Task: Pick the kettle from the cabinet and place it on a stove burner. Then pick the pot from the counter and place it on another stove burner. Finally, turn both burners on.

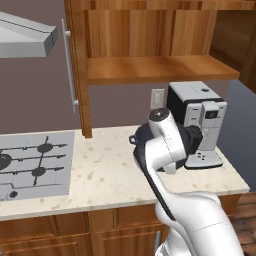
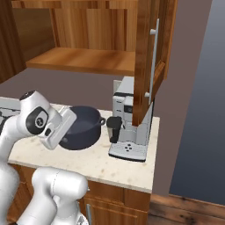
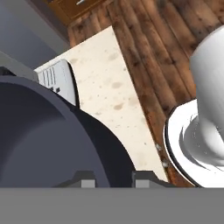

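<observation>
The dark blue-grey pot [image 2: 85, 127] is on the right part of the beige counter [image 2: 101, 162], next to the coffee machine. My gripper [image 2: 70, 119] is at the pot's left rim. In the hand view, the pot [image 3: 39, 131] fills the left side and its wall runs between my gripper's [image 3: 114, 180] two tips, which are open around it. From the left base view, my arm covers most of the pot [image 1: 141, 137]. I cannot tell whether it rests on the counter [image 1: 100, 175]. The cooktop [image 1: 55, 170] with black burners [image 1: 45, 148] lies at the left. The cabinet shelf [image 1: 150, 70] is bare. The kettle is out of view.
A white-and-black coffee machine [image 1: 200, 110] stands at the counter's right end, close to the pot. The open cabinet door [image 2: 147, 57] hangs above the coffee machine [image 2: 127, 127]. A grey range hood [image 1: 25, 35] is over the cooktop. Wooden floor [image 3: 166, 43] lies past the counter edge.
</observation>
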Robot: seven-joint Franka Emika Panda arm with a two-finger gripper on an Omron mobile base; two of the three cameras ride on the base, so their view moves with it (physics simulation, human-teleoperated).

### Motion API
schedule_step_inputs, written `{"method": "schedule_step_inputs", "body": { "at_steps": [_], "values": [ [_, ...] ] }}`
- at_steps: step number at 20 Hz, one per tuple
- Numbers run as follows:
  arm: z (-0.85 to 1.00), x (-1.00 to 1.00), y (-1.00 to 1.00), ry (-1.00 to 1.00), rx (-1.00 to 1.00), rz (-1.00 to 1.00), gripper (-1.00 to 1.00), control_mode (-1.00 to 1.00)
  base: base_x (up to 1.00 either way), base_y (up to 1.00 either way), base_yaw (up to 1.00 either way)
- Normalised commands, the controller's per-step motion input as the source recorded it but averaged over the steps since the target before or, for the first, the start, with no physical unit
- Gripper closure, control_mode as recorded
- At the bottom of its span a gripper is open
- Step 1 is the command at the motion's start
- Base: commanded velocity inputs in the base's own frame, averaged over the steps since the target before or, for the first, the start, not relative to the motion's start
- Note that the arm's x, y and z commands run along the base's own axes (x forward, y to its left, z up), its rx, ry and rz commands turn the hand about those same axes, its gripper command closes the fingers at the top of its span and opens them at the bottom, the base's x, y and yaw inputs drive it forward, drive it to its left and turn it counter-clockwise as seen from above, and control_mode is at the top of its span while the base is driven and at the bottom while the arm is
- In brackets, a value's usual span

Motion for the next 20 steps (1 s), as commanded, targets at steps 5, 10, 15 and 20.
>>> {"method": "schedule_step_inputs", "body": {
  "at_steps": [5, 10, 15, 20],
  "values": [
    [0.32, -0.43, 0.02, 0.05, 0.0, 0.0, 1.0, -1.0, 0.0, 0.0, 0.0],
    [0.32, -0.44, 0.04, 0.08, 0.0, -0.01, 1.0, -1.0, 0.0, 0.0, 0.0],
    [0.27, -0.45, 0.05, 0.06, 0.0, -0.01, 1.0, -1.0, 0.0, 0.0, 0.0],
    [0.21, -0.38, 0.06, 0.04, 0.0, 0.0, 1.0, -1.0, 0.0, 0.0, 0.0]
  ]
}}
